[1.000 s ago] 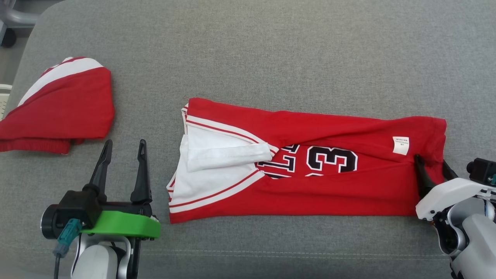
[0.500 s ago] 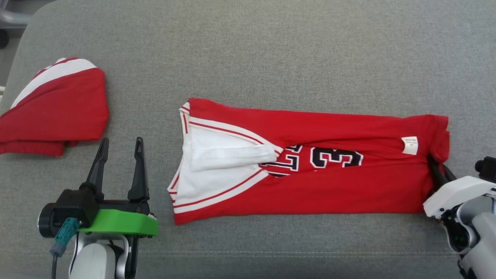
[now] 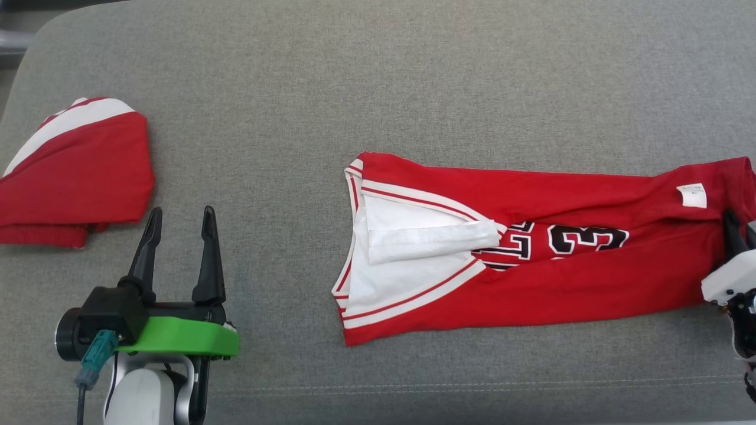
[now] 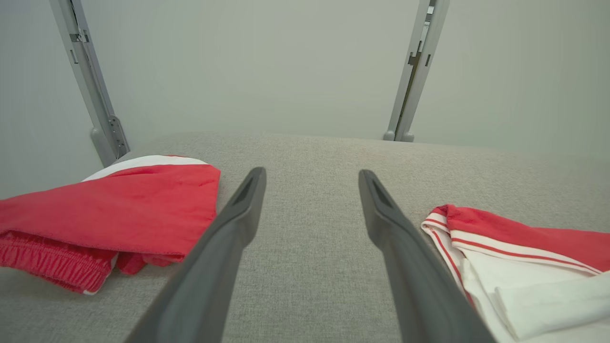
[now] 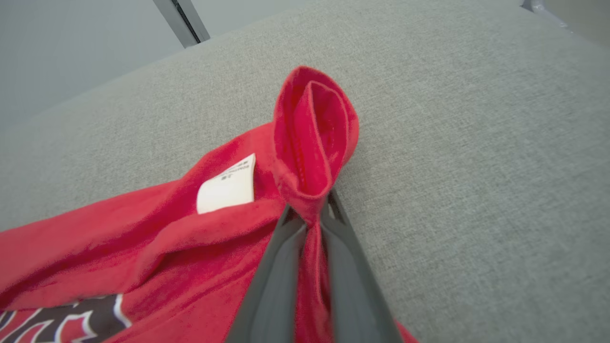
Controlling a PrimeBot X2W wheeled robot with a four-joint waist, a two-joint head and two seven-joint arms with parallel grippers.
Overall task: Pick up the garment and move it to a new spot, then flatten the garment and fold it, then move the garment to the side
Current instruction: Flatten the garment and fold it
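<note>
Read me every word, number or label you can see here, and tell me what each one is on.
"3": black with a white outline, on the red jersey.
"L": partial letter just left of the 3 in the head view, cut off by folds, so uncertain.
Print on the white tag at the jersey's end: too small to read.

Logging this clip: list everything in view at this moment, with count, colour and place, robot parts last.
jersey: one, red with white trim and black numerals, folded into a long strip, centre to right of the cushion
care label: one, white, near the jersey's right end
folded garment: one, red and white, far left of the cushion
cushion: one, grey, under both garments
metal posts: two, grey, behind the cushion
left gripper: one, dark fingers, open, over bare cushion between the garments
right gripper: one, dark fingers, shut on the jersey's right end
</note>
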